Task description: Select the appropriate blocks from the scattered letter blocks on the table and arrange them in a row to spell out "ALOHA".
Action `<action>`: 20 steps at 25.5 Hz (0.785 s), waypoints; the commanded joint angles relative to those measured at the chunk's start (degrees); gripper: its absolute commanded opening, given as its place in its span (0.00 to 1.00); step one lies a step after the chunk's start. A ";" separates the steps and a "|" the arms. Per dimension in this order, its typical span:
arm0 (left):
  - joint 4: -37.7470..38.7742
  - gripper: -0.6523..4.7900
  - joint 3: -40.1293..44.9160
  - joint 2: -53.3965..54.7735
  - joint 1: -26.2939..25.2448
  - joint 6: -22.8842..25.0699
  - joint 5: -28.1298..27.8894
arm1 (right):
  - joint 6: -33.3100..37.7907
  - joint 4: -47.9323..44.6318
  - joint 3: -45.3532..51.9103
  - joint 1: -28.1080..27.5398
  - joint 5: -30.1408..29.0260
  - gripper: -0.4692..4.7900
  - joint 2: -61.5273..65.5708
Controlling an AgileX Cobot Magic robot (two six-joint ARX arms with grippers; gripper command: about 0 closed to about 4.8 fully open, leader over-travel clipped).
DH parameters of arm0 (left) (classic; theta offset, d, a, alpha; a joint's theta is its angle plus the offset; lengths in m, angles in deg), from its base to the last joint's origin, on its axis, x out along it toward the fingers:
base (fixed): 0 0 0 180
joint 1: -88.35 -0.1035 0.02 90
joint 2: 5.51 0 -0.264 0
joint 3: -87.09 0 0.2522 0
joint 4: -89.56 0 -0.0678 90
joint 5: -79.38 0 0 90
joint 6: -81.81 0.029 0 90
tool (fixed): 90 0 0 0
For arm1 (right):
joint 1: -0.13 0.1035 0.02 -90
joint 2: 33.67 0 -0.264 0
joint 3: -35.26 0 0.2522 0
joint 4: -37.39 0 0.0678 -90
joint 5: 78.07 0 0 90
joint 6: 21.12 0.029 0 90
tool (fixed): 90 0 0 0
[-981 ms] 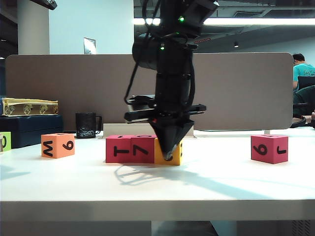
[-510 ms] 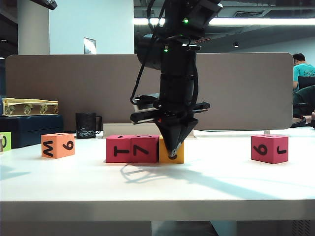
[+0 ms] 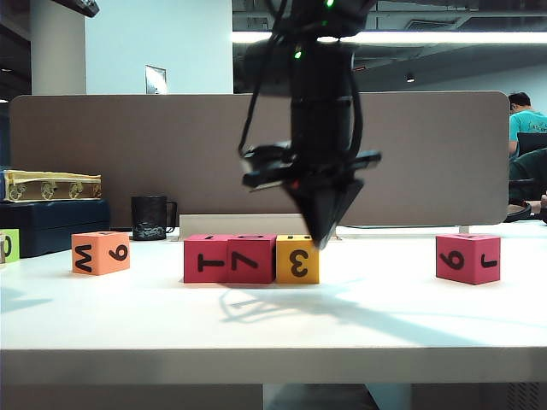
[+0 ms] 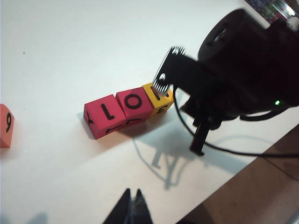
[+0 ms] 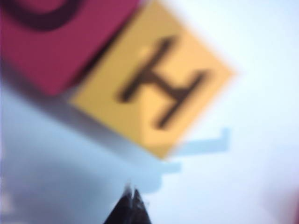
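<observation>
Blocks sit mid-bench in a touching row: two crimson cubes (image 3: 228, 258), then the yellow cube (image 3: 297, 259) at the right end, H on top. An orange cube (image 3: 100, 252) lies far left, another crimson cube (image 3: 467, 257) far right. The right end effector (image 3: 322, 240), fingers together and empty, hangs just above the yellow cube's right edge. The left end effector (image 4: 132, 209), also pinched together, hovers over bare bench (image 3: 273, 325).

I see open table (image 3: 385, 299) between the yellow block (image 3: 297, 260) and the far-right pink block (image 3: 467, 258), but my right gripper (image 3: 322, 242), pinched closed, hangs just above the yellow block's right edge, left gripper (image 4: 132, 205) closed nearby.
</observation>
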 commanded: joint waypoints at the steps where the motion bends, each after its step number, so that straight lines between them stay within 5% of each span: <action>1: -0.68 0.11 -0.28 -0.17 0.02 0.20 0.31 | -0.44 -1.22 -0.20 -1.64 1.38 0.08 -1.36; 20: -0.35 0.11 -0.28 -0.22 0.02 0.20 0.31 | -0.04 -10.01 -0.15 -6.84 -6.16 0.08 1.20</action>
